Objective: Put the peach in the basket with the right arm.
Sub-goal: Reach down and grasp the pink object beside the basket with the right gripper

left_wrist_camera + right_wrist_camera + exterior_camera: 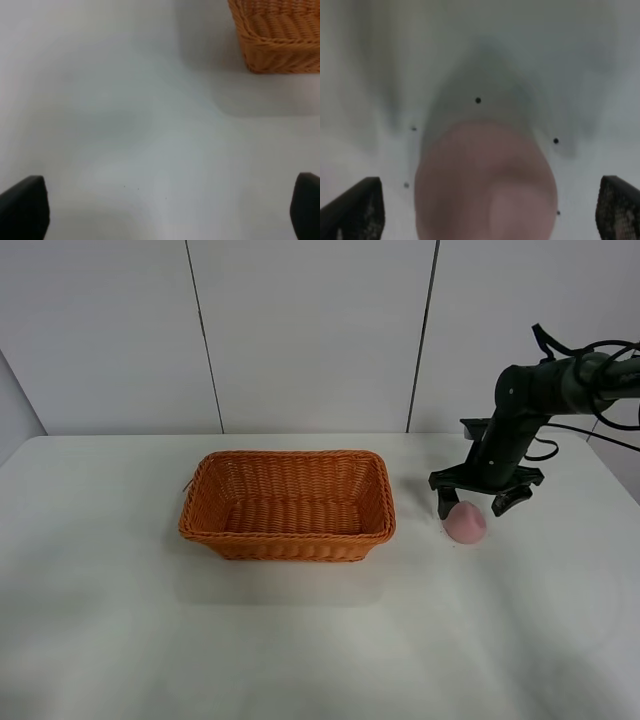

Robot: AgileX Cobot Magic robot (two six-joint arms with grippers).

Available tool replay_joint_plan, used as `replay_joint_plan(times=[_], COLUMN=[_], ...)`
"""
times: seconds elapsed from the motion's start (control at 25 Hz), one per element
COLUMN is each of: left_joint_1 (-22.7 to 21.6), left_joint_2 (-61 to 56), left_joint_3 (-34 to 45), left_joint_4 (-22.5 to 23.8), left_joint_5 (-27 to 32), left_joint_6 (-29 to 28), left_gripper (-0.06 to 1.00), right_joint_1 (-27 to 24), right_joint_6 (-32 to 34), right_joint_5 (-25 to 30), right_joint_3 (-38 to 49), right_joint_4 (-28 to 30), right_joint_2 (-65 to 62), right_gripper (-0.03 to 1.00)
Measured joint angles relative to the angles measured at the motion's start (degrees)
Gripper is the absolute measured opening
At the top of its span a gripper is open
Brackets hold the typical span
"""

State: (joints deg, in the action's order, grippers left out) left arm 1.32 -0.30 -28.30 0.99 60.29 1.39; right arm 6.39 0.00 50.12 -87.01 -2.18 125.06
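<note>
The left tool [170, 212] is wide open above the white worktop [300, 660]. The rectangular orange-brown woven wicker basket [285, 540] stands in the middle. The small matte pink peach [466, 524] lies outside, near its right side. The black right tool [473, 507] is open around the peach.

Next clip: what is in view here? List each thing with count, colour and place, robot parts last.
basket: one, orange-brown wicker, middle of the table, nothing in it.
peach: one, pink, on the table right of the basket, apart from it.
table: one, white, under everything.
wall: white panels, behind the table.
right arm: one, black, reaching in from the right.
right gripper: one, black, open, fingers either side of the peach.
left gripper: one, black, open, over bare table near a basket corner.
</note>
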Motion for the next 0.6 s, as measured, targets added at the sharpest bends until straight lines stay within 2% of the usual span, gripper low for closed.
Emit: replay_joint_plan(times=[0.28,0.36,0.48,0.56,0.6], left_joint_1=[0.0,0.0,0.0,0.0,0.0], left_joint_2=[0.0,0.0,0.0,0.0,0.0], left_joint_3=[0.0,0.0,0.0,0.0,0.0], left_joint_4=[0.0,0.0,0.0,0.0,0.0], left_joint_5=[0.0,0.0,0.0,0.0,0.0], left_joint_6=[0.0,0.0,0.0,0.0,0.0], left_gripper=[0.99,0.99,0.99,0.99,0.99], right_joint_1=[0.0,0.0,0.0,0.0,0.0], right_joint_6=[0.0,0.0,0.0,0.0,0.0], right_joint_5=[-0.57,-0.57,-0.36,0.28,0.87], right_joint_3=[0.0,0.0,0.0,-0.14,-0.6], right_joint_4=[-0.11,-0.11,-0.11,0.0,0.14], right_joint_2=[1.98,2.05,2.05,1.97,1.83], right_gripper=[0.64,0.59,0.37,0.13,0.07])
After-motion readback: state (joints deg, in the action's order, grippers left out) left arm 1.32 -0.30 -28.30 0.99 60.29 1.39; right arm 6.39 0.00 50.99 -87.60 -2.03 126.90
